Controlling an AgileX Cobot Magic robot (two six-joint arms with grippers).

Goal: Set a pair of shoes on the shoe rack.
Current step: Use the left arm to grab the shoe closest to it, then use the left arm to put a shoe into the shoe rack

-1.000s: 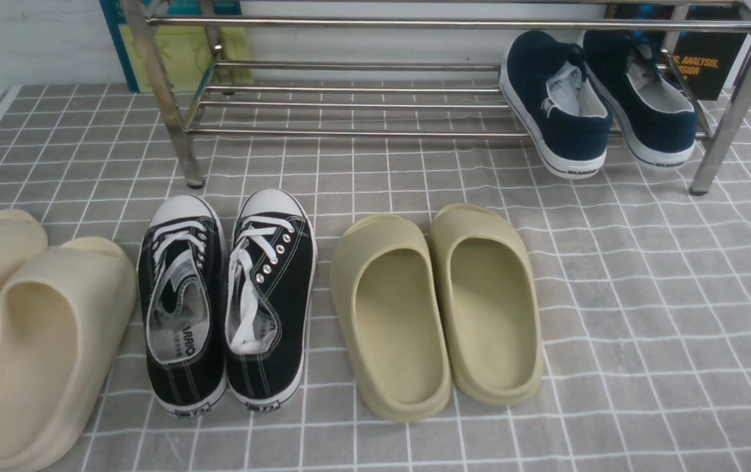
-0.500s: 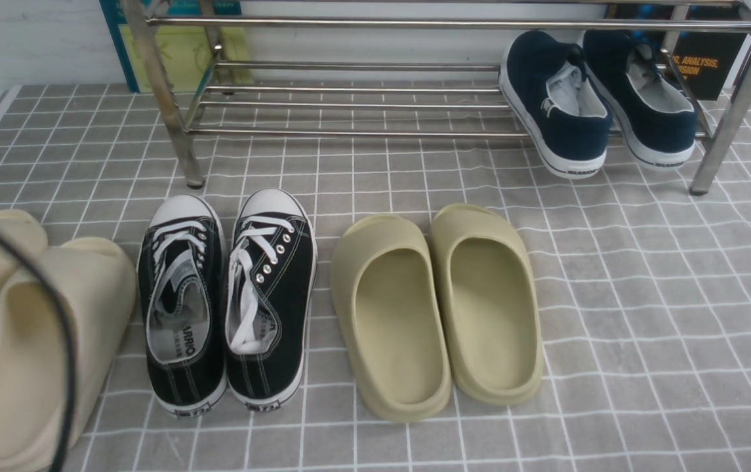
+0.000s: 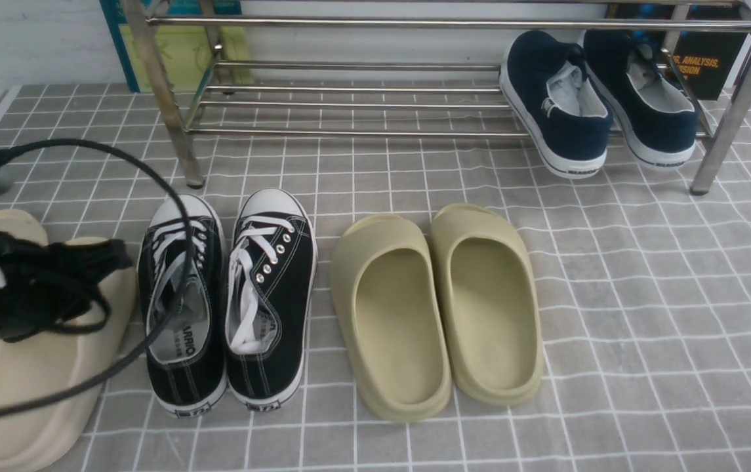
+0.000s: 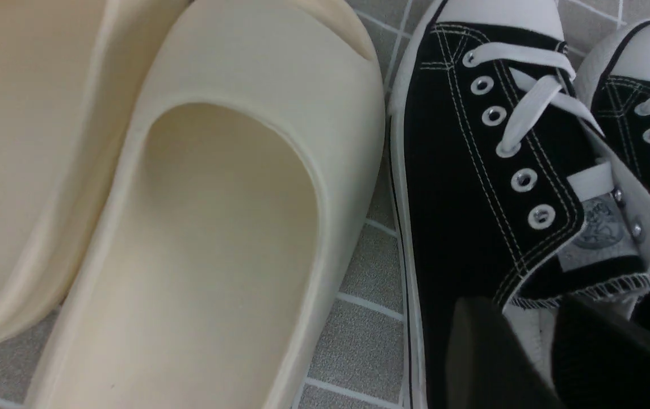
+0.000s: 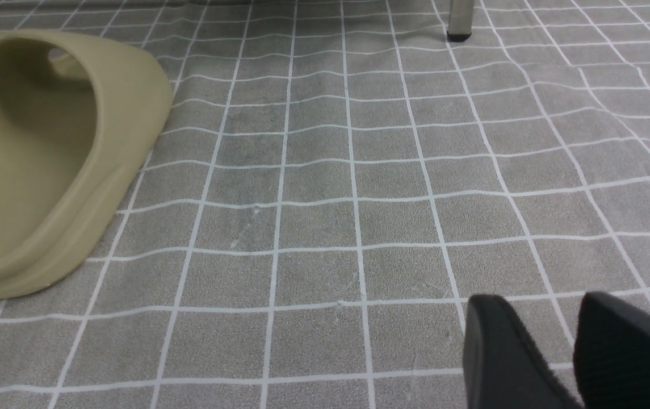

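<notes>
The two black canvas sneakers with white laces stand side by side on the grey checked mat, toes toward the rack: the left one (image 3: 182, 308) and the right one (image 3: 273, 295). The silver shoe rack (image 3: 349, 105) stands behind them. My left arm (image 3: 14, 288) reaches in from the left, over the beige slides. My left gripper (image 4: 529, 309) hangs over the left sneaker's (image 4: 472, 187) heel opening, jaws a little apart and empty. My right gripper (image 5: 535, 301) is open and empty over bare mat, out of the front view.
Two navy slip-ons (image 3: 555, 105) lean on the rack's lower bars at the right. Olive slides (image 3: 388, 314) lie right of the sneakers, beige slides (image 3: 34, 393) left of them. A black cable (image 3: 172, 216) loops over the left sneaker. A rack leg (image 5: 461, 17) shows far ahead.
My left arm and its cable have come into the front view from the left and moved toward the left sneaker. The shoes have not moved.
</notes>
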